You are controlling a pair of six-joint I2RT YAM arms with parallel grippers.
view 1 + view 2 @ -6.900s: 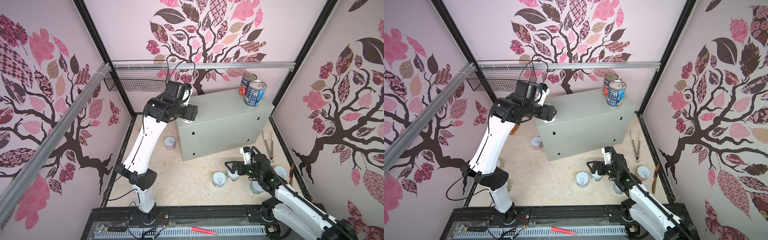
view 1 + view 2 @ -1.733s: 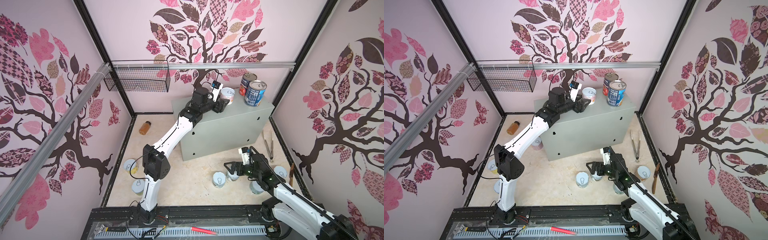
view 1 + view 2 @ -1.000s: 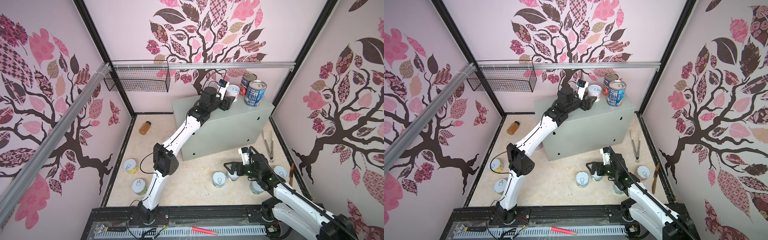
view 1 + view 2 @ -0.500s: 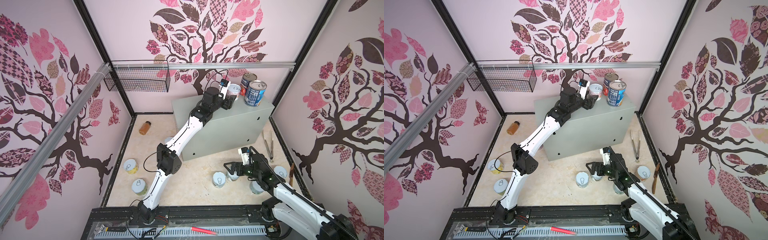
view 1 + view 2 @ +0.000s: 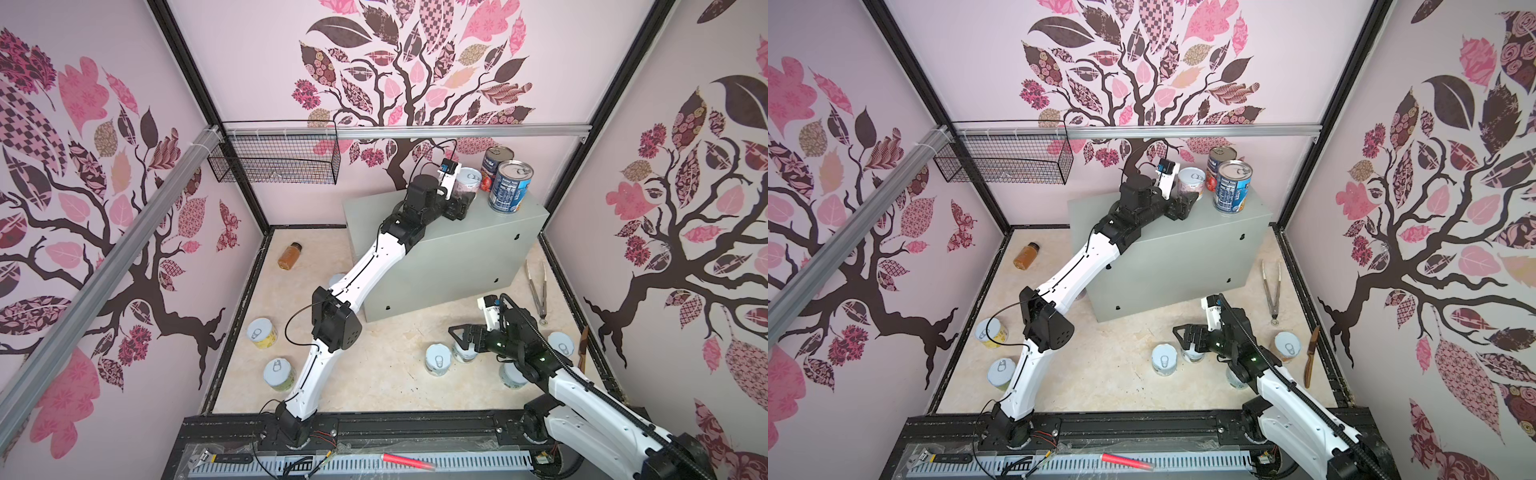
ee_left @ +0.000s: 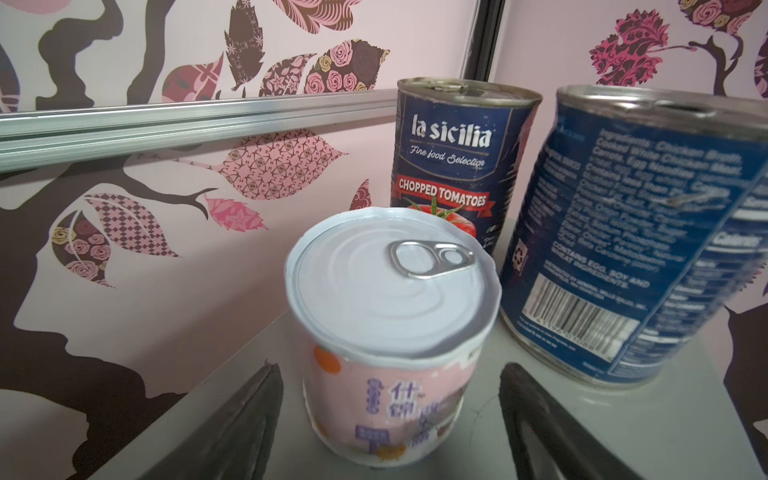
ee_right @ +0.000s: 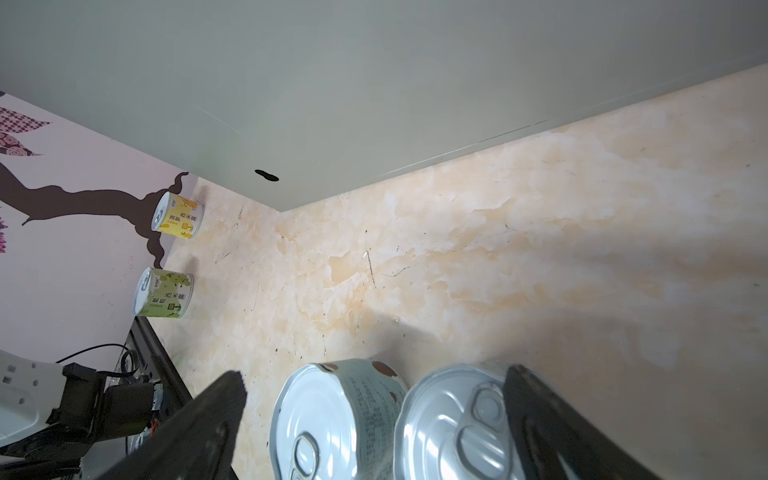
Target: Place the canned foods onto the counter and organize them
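The grey counter (image 5: 457,257) (image 5: 1183,266) carries a tomato can (image 5: 492,164) (image 6: 453,166), a blue can (image 5: 510,187) (image 6: 644,232) and a short pink can (image 5: 467,183) (image 6: 390,332) at its far right end. My left gripper (image 5: 461,203) (image 6: 390,370) is open around the pink can, with a gap on each side. The pink can stands upright on the counter top. Low over the floor, my right gripper (image 5: 465,336) (image 7: 374,376) is open above two short cans (image 7: 332,419) (image 7: 453,424). Several more short cans stand on the floor, among them a yellow one (image 5: 262,332) and a green one (image 5: 278,374).
An amber bottle (image 5: 289,255) lies on the floor at the far left. Metal tongs (image 5: 536,286) and a brown-handled knife (image 5: 584,345) lie by the right wall. A black wire basket (image 5: 274,166) hangs on the back rail.
My left gripper carried the pink can rightward across the counter top to the tall cans, and its jaws have now spread away from it. The right arm has not moved.
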